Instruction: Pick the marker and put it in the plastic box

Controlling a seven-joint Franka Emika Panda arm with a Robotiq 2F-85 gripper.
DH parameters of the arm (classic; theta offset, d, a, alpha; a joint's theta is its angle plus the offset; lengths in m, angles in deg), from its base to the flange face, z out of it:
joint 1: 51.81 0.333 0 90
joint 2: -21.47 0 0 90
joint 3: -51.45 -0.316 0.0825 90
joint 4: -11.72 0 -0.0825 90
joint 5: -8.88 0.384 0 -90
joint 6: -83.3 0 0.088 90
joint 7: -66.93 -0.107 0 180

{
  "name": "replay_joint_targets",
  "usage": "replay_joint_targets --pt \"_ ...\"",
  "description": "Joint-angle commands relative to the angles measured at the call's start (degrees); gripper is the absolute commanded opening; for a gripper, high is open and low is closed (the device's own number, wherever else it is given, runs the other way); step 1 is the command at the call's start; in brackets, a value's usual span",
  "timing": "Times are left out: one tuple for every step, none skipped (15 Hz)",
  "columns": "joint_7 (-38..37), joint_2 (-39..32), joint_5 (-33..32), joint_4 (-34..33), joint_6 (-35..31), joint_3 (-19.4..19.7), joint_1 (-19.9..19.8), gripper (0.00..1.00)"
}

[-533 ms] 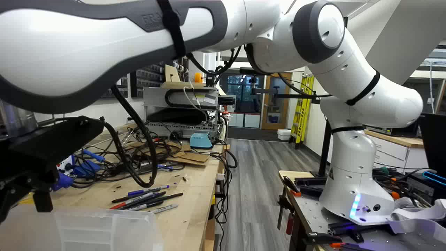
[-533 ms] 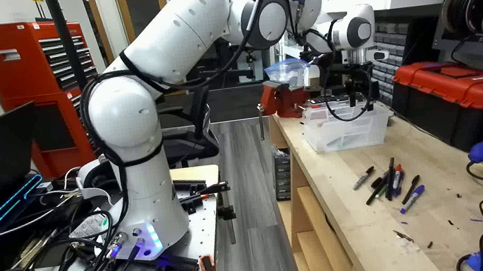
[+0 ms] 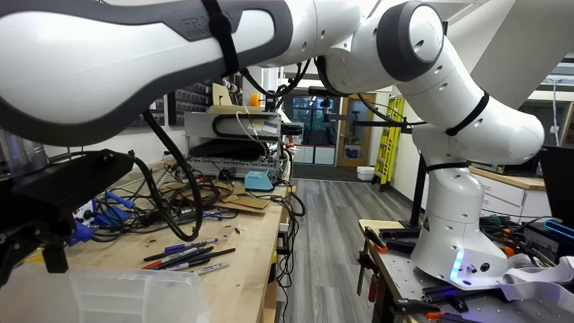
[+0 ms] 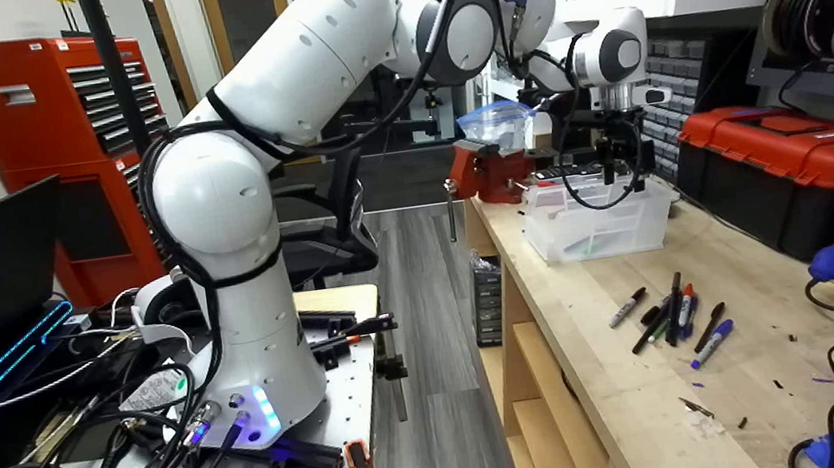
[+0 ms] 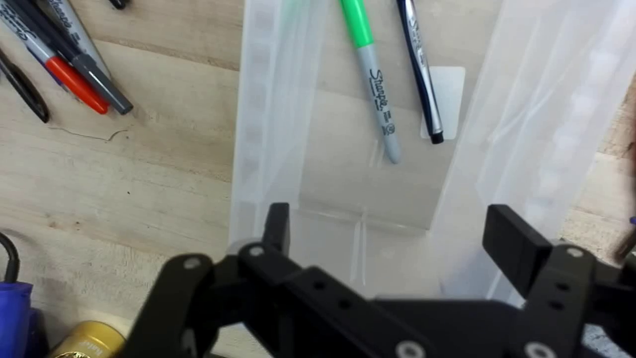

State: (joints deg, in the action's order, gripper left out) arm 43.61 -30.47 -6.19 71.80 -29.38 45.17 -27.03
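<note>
1. Hanging over the box (image 5: pixel 254 124), the gripper (image 5: pixel 389 221) has its jaws released, the two fingers wide apart; whether the tips dip below the rim cannot be told.
2. Ahead of the jaws in the wrist view, between the lines of the two fingers, one green-capped marker (image 5: pixel 378 94) lies in the box, clear of the fingertips; its grey barrel reads "Sharpie".
3. One dark blue and silver pen (image 5: pixel 422 74) lies just right of it, also in the box, its lettering blurred.
4. One white label (image 5: pixel 451 102) shows partly beneath the pen; any print is too faint to tell.
5. Left of the jaws, outside the box, loose markers (image 5: pixel 77 84) lie on the table (image 5: pixel 164 164); "Sharpie" can be made out on two. At least seven show in an exterior view, overlapping. Which marker the task means cannot be told.
6. One gold cylinder (image 5: pixel 89 343), left of the gripper's base, has lettering too small to read.
7. Above the jaws, the arm (image 3: pixel 354 67) shows "FRA" beside a black strap.
8. Well apart from the jaws in an exterior view stand one red-lidded toolbox (image 4: pixel 794 160) and, farther, one red chest (image 4: pixel 52 153).
</note>
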Motion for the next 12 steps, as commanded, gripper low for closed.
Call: replay_joint_targets --pt "0.0 0.0 0.0 0.0 0.0 0.0 0.0 1.0" --pt "0.0 0.0 0.0 0.0 0.0 0.0 0.0 1.0" --pt "0.0 0.0 0.0 0.0 0.0 0.0 0.0 1.0" --pt "0.0 0.0 0.0 0.0 0.0 0.0 0.0 1.0" --pt "0.0 0.0 0.0 0.0 0.0 0.0 0.0 1.0" --pt "0.0 0.0 0.0 0.0 0.0 0.0 0.0 1.0" --pt "0.0 0.0 0.0 0.0 0.0 0.0 0.0 1.0" --pt "0.0 0.0 0.0 0.0 0.0 0.0 0.0 1.0" --pt "0.0 0.0 0.0 0.0 0.0 0.0 0.0 1.0" --pt "0.0 0.0 0.0 0.0 0.0 0.0 0.0 1.0" --pt "0.06 0.39 -0.02 0.18 0.27 -0.03 0.04 1.0" --pt "-0.25 0.7 -0.1 0.31 0.41 0.07 0.14 1.0"
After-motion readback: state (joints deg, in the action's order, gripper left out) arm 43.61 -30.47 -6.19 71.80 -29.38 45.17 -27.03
